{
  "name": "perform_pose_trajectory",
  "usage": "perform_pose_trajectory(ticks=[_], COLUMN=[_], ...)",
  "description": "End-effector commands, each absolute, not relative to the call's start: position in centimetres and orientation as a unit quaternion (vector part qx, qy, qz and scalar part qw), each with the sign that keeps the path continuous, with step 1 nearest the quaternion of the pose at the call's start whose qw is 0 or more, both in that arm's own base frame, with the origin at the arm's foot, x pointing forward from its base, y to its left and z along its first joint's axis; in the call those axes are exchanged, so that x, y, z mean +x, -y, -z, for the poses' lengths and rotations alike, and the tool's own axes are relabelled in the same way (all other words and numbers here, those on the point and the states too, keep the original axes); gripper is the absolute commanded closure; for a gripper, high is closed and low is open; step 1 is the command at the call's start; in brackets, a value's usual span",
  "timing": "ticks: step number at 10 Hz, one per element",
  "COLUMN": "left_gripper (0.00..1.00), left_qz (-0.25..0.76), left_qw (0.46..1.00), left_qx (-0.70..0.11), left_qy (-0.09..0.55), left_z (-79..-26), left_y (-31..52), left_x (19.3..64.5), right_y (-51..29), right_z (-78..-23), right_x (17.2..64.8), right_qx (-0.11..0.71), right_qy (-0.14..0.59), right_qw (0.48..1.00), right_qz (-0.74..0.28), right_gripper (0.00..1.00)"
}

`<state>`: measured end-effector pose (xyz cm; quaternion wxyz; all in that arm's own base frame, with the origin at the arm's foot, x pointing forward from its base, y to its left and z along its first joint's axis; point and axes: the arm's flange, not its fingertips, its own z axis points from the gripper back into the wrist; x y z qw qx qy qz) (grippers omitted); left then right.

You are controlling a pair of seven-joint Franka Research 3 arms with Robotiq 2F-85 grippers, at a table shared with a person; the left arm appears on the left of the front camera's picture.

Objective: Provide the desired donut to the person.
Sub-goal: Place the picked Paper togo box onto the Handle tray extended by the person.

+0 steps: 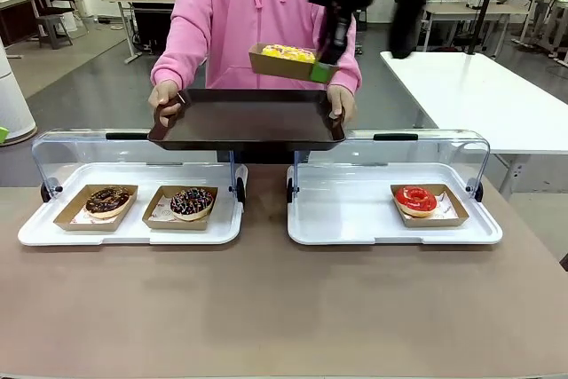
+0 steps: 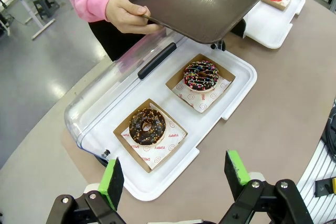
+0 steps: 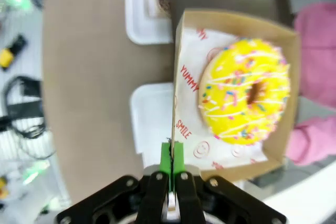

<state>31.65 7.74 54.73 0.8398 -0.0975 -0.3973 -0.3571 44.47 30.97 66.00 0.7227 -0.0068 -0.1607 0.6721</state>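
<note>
— Closest to my front camera is the smooth brown table top [image 1: 284, 317].

— What sits on its left side?

— I see a white plastic tray [image 1: 222, 228] with a see-through lid [image 1: 71, 144] tipped back behind it. Two brown card boxes sit in it. The one further left holds a round chocolate donut with nut bits [image 1: 107, 201]. The one beside it holds a chocolate donut with coloured sprinkles [image 1: 192, 202].

— And your left arm?

— Through its wrist camera, my left gripper [image 2: 174, 174] hangs short of the near edge of that tray. Its green-padded fingers [image 2: 112, 179] are spread wide, with nothing between them.

— What about the middle?

— The person [image 1: 231, 15] in the bright pink hoodie stands at the far side. They hold a flat dark brown tray [image 1: 247, 120] out level, with one hand [image 1: 164, 95] on one end and the other hand [image 1: 342, 102] on the other end.

— Where is the donut they want?

— My right gripper [image 1: 324, 67] is up in the air over that dark tray, in front of the person's chest. Its fingers are pinched tight on one wall of a brown card box [image 1: 282, 64]. A round yellow donut [image 1: 288, 52] with white stripes and sprinkles lies in the box.

— And on the right?

— A second white plastic tray [image 1: 355, 219] with its lid tipped back. A shiny red donut [image 1: 415, 200] rests in a card box at its right end.
</note>
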Motion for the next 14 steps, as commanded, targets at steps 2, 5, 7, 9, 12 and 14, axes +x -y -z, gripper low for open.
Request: perform_pose_trajectory(ticks=[2,5,7,9,12,14], left_gripper=[0.00,0.00,0.00,0.00,0.00,0.00], left_qz=[0.356,0.356,0.356,0.356,0.356,0.356], left_qw=[0.840,0.840,0.840,0.840,0.840,0.840], left_qx=[-0.101,-0.101,-0.101,-0.101,-0.101,-0.101], left_qy=[0.397,0.397,0.397,0.397,0.397,0.397], left_z=[-54.7,-54.7,-54.7,-54.7,-54.7,-54.7], left_y=[-7.9,-7.9,-7.9,-7.9,-7.9,-7.9], left_x=[31.7,31.7,31.7,31.7,31.7,31.7], right_y=[-34.0,-35.0,-34.9,-34.0,-33.6,-33.3], right_z=[-62.8,-56.6,-54.0,-53.8,-53.8,-54.5], right_x=[51.2,54.7,55.3,54.9,55.4,55.2], right_qx=[-0.028,-0.074,-0.069,-0.079,-0.048,-0.048], right_qy=[0.139,0.148,0.103,0.123,0.096,0.090], right_qw=[0.734,0.734,0.729,0.720,0.728,0.726], right_qz=[-0.664,-0.659,-0.673,-0.678,-0.677,-0.680], right_gripper=[0.99,0.99,0.99,0.99,0.39,0.00])
